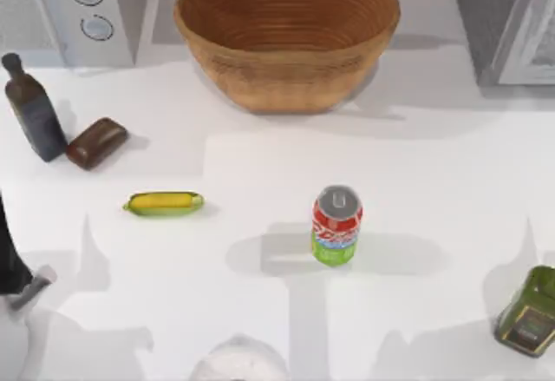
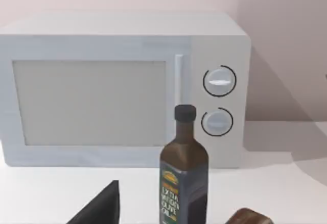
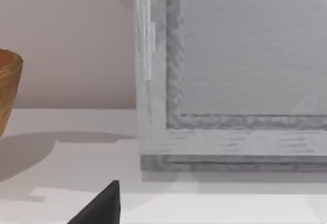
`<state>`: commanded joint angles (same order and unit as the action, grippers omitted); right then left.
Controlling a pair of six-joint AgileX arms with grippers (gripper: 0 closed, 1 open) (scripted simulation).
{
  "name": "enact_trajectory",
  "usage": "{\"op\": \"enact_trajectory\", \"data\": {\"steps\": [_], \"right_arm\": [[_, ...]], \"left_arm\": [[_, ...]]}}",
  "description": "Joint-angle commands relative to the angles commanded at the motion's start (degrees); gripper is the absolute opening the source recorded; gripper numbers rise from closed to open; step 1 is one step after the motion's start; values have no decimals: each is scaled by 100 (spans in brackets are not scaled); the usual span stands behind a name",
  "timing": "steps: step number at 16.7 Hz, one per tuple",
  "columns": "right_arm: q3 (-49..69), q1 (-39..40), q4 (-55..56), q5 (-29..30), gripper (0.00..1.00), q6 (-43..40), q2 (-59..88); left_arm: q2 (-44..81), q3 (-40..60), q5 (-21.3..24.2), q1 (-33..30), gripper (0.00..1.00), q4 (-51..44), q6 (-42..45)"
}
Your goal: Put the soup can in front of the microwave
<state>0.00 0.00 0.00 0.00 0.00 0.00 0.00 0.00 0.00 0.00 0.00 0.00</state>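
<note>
right now you see the soup can [image 1: 336, 226] standing upright near the table's [image 1: 260, 164] centre, its long axis vertical and pull-tab lid up, with red, white-blue and green label bands whose writing is unreadable. from it, the microwave [image 1: 74, 8] lies at ten o'clock, where the dark bottle [image 2: 183, 170] reads "extra virgin olive oil". you cannot tell whether either gripper's fingers are parted.

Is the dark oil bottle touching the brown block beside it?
Cannot tell. In the top view the dark oil bottle and the brown block meet at the bottle's base, with no clear gap or contact.
</note>
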Motion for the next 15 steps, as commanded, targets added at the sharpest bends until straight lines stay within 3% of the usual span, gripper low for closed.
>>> {"op": "enact_trajectory", "data": {"steps": [7,15], "right_arm": [[0,0,0,0,100,0,0],[0,0,0,0,100,0,0]], "left_arm": [[852,938,33,-398,100,-641,5],[4951,4788,21,-1882,100,-3272,-22]]}}
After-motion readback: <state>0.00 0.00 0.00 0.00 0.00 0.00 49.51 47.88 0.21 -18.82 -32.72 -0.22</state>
